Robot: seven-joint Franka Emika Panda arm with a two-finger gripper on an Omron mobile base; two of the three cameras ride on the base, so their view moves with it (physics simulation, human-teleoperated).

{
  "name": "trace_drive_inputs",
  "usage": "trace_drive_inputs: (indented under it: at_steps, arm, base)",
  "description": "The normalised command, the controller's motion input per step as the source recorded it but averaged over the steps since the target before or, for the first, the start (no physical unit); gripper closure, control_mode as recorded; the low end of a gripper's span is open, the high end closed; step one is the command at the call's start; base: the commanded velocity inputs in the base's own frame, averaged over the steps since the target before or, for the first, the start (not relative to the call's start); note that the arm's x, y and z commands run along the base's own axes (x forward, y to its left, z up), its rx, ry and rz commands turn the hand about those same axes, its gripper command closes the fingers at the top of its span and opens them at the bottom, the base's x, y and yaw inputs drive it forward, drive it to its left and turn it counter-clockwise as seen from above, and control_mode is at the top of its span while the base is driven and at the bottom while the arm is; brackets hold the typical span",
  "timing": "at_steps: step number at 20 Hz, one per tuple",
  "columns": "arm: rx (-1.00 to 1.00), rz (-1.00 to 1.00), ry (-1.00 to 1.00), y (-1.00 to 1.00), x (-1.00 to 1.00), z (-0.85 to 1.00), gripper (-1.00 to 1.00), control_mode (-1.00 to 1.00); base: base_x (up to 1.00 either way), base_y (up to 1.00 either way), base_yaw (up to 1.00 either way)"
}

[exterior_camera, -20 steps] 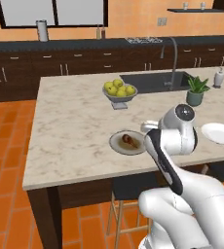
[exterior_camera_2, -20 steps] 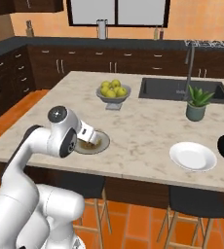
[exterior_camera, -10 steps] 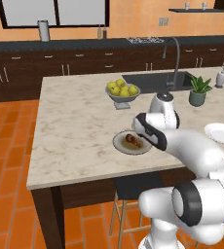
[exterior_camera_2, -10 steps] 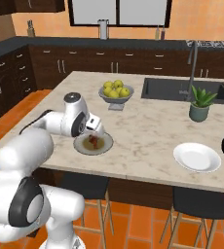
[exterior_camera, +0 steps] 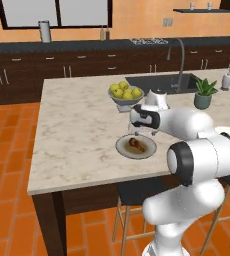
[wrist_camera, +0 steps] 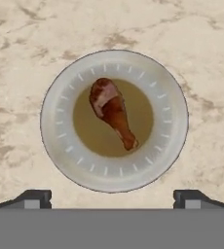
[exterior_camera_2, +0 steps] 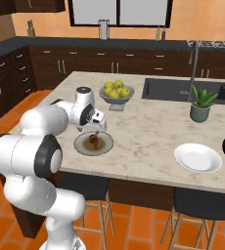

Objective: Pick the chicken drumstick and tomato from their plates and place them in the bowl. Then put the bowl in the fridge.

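Our two-finger gripper point(wrist_camera: 112, 197) hangs wide open and empty above the small brown roasted chicken drumstick point(wrist_camera: 112, 111) — it lies untouched on the grey-beige rimmed plate point(wrist_camera: 172, 121), on the marble island counter point(exterior_camera: 77, 130). Nothing's grabbed yet; the plain glossy white bowl point(exterior_camera_2: 198, 157) sits bare — bowl and fridge work all remain, we reckon.

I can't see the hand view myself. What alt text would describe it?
A brown chicken drumstick lies on a grey-beige plate seen from straight above, on a marbled counter. The open hand shows two dark fingertips at the bottom edge.
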Motion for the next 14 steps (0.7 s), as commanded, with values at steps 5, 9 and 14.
trace_drive_inputs:
  at_steps: [5,9,14]
  arm:
    - [-0.02,0.2,0.0,0.16,0.26,-0.87,-1.0,-1.0]
    - [-0.02,0.19,-0.02,-0.08,0.18,-0.57,-1.0,-1.0]
    - [-0.02,0.16,-0.04,-0.04,0.29,-0.38,-1.0,-1.0]
  base:
    - [0.0,0.0,0.0]
    - [0.0,0.0,0.0]
    - [0.0,0.0,0.0]
